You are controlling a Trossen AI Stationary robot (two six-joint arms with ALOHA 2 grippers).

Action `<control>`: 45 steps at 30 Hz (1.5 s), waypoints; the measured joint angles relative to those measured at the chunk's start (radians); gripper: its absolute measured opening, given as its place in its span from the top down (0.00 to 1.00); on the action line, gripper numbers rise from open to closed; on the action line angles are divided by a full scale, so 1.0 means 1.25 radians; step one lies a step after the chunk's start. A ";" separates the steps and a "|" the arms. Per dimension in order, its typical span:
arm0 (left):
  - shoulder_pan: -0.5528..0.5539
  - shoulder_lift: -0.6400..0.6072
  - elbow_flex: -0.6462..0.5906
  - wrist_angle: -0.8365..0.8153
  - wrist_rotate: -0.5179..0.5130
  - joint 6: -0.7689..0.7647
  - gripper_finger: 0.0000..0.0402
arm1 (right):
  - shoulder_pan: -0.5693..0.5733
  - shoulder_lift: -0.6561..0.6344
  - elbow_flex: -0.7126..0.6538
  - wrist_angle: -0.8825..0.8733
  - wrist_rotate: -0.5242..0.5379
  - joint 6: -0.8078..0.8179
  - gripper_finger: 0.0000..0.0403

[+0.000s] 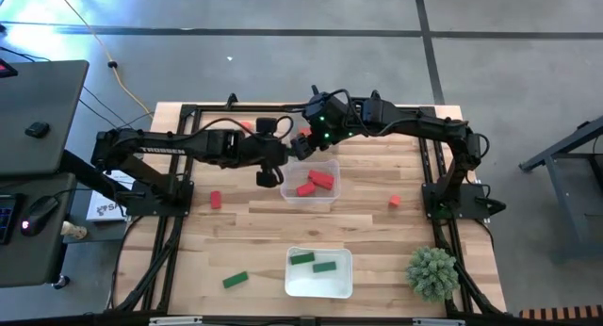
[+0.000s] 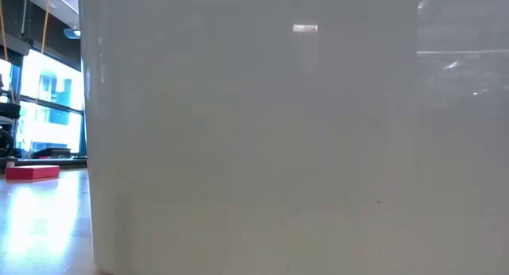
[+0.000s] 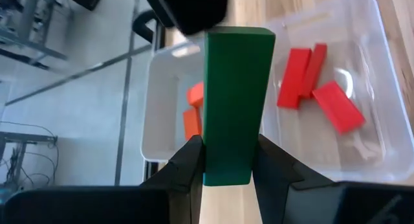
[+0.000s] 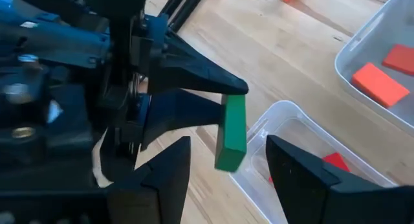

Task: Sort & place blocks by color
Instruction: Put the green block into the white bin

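Clamping a long green bar (image 3: 237,107) between its two dark fingers (image 3: 187,169), the left gripper (image 3: 226,175) was seen held above the far middle of the wooden table (image 1: 377,232), just beside the clear tray (image 1: 325,196); the bar was gripped at one end, its other end pointing away from the wrist; in the right wrist view the same bar (image 4: 232,132) was shown near the clear tray's corner (image 4: 275,114); the right gripper (image 4: 226,162) was found close opposite, its fingers spread apart on either side of the bar without touching it, nothing being held; three deep red blocks (image 3: 317,85) were seen lying inside the clear tray; orange-red blocks (image 3: 193,111) were seen in a white tray (image 3: 162,101) beyond it; two green blocks (image 1: 312,262) lay in the near white tray (image 1: 318,286); one green block (image 1: 236,280) lay loose on the table near that tray; single red blocks were seen at the left (image 1: 216,200) and at the right (image 1: 395,202) of the clear tray; a spiky green plant ball (image 1: 432,272) stood at the near right corner; the low view was filled by a pale tray wall (image 2: 278,148).
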 joint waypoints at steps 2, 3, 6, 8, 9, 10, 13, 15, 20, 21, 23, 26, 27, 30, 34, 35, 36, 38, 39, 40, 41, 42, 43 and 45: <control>0.003 0.000 0.000 0.020 -0.003 0.004 0.81 | 0.000 0.000 0.000 0.000 0.001 0.001 0.53; 0.005 0.000 0.000 0.025 -0.003 0.012 0.81 | 0.000 0.000 0.000 0.000 0.001 0.003 0.53; 0.005 0.000 0.000 0.027 -0.004 0.024 0.81 | 0.000 0.000 0.000 0.000 0.005 0.012 0.53; 0.005 0.000 0.000 0.032 -0.004 0.024 0.81 | 0.000 0.000 0.000 -0.001 0.011 0.017 0.53; 0.005 0.000 0.000 0.038 -0.005 0.025 0.81 | 0.000 0.000 0.000 -0.002 0.017 0.018 0.53; 0.005 0.000 0.000 0.047 -0.006 0.029 0.81 | 0.000 0.000 0.000 -0.005 0.022 0.018 0.53; 0.005 0.000 0.000 0.073 -0.015 0.055 0.81 | 0.000 0.000 0.000 -0.016 0.022 0.023 0.53; 0.005 0.000 0.000 0.079 -0.015 0.074 0.81 | 0.000 0.000 0.000 -0.024 0.022 0.022 0.53; 0.005 0.000 0.000 0.096 -0.015 0.084 0.81 | 0.000 0.000 0.000 -0.043 0.045 0.038 0.54; 0.005 0.000 0.000 0.101 -0.015 0.084 0.81 | 0.000 0.000 0.000 -0.044 0.051 0.038 0.55; 0.005 0.001 0.000 0.117 -0.015 0.094 0.81 | 0.000 0.000 0.000 -0.044 0.062 0.039 0.58; 0.005 0.001 0.000 0.126 -0.015 0.124 0.81 | 0.000 0.000 0.000 -0.044 0.063 0.042 0.64; 0.005 0.001 0.000 0.126 -0.015 0.128 0.81 | 0.000 0.000 0.000 -0.044 0.062 0.042 0.67; 0.006 0.001 0.000 0.127 -0.015 0.132 0.80 | 0.000 0.000 0.000 -0.043 0.060 0.042 0.77; 0.005 0.001 0.000 0.132 -0.026 0.132 0.78 | 0.000 0.000 0.000 -0.041 0.058 0.043 0.92; 0.005 0.001 0.000 0.133 -0.033 0.134 0.78 | -0.001 0.000 0.000 -0.040 0.059 0.042 0.92; 0.005 0.001 0.000 0.133 -0.041 0.138 0.76 | 0.001 0.000 0.000 -0.039 0.060 0.040 0.92; 0.005 0.002 0.000 0.134 -0.050 0.141 0.74 | 0.003 0.000 0.000 -0.041 0.062 0.040 0.92; 0.005 0.004 0.000 0.136 -0.050 0.141 0.72 | 0.003 0.000 0.000 -0.042 0.063 0.038 0.92; 0.005 0.006 0.000 0.138 -0.050 0.141 0.71 | 0.003 0.000 0.000 -0.045 0.063 0.036 0.92; 0.006 0.007 0.000 0.138 -0.050 0.141 0.70 | 0.004 0.000 0.000 -0.048 0.062 0.035 0.92; 0.007 0.007 0.000 0.138 -0.050 0.140 0.69 | 0.006 0.000 0.000 -0.052 0.062 0.035 0.91; 0.008 0.006 0.000 0.138 -0.050 0.136 0.68 | 0.008 0.000 0.000 -0.055 0.063 0.035 0.91; 0.009 0.006 0.000 0.137 -0.044 0.111 0.66 | 0.009 0.000 0.000 -0.069 0.063 0.036 0.92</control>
